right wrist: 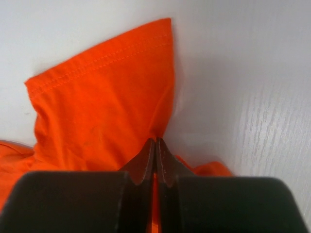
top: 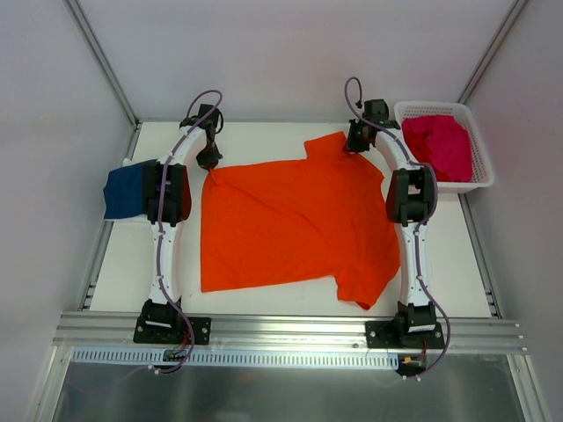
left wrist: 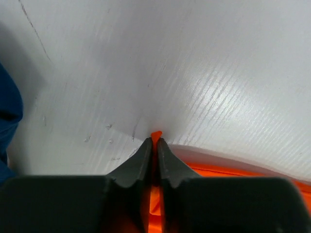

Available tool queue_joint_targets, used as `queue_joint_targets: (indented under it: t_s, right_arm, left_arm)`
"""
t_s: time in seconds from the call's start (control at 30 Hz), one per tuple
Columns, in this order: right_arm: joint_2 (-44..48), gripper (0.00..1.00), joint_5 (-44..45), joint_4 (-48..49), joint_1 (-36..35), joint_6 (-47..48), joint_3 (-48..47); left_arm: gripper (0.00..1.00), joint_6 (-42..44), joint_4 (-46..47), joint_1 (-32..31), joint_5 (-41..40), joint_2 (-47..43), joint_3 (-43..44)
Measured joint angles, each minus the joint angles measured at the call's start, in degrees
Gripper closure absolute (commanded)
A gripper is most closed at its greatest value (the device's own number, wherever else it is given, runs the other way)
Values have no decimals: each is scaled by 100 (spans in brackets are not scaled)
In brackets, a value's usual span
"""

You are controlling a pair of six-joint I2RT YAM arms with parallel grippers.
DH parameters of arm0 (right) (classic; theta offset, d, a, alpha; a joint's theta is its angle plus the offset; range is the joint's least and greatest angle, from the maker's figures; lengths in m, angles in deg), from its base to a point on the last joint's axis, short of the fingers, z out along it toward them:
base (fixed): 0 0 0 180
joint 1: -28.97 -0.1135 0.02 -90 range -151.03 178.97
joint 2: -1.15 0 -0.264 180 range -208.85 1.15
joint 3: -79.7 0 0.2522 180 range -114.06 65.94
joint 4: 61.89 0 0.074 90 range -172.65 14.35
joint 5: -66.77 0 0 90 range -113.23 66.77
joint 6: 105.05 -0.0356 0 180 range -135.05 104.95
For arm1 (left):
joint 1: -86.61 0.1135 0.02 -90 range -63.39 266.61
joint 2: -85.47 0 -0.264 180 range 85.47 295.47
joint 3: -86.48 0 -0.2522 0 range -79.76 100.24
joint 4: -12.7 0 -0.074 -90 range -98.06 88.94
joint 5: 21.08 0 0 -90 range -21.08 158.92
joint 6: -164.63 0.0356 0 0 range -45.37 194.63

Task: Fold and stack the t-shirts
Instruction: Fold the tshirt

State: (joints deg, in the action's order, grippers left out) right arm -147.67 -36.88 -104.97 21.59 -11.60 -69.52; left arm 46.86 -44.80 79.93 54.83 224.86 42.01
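1. Bright orange soft cloth short-sleeved t-shirt (top: 290,224) lies spread flat in the middle of the white counter (top: 264,136). Its hem is toward the left arm and its sleeves toward the right; it is not yet folded.
2. The left end effector (left wrist: 155,143) is pinched tight on the shirt's far hem corner. The right end effector (right wrist: 155,143) is clamped on cloth at the foot of the far sleeve (right wrist: 102,92).
3. Only a small tip of orange shows past the left fingers, so that bite looks shallow. A brisk pull could slide the thin cloth out.
4. If the two arms travel unevenly, the limp cloth would probably skew and the fold land crooked.
5. The near sleeve (top: 365,286) juts loose toward the counter's near edge and may bunch or trail during a fold.
6. A folded navy blue cloth t-shirt (top: 123,192) sits at the left edge, partly hidden by the left arm. A wide swing could brush it.
7. The orange cloth is matte and softly creased, with a double-stitched sleeve hem. The counter is smooth and finely scratched. Crumpled magenta-pink cloth t-shirts (top: 438,145) fill a white plastic lattice basket (top: 440,106) at the far right.
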Motion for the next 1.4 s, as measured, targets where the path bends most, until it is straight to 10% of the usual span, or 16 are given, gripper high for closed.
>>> queue_joint_targets:
  t_s: [1.4]
  right_arm:
    - [4068, 100, 1156, 127, -74, 562, 4507]
  left_arm:
    - [100, 142, 98, -861, -1099, -2037, -2210]
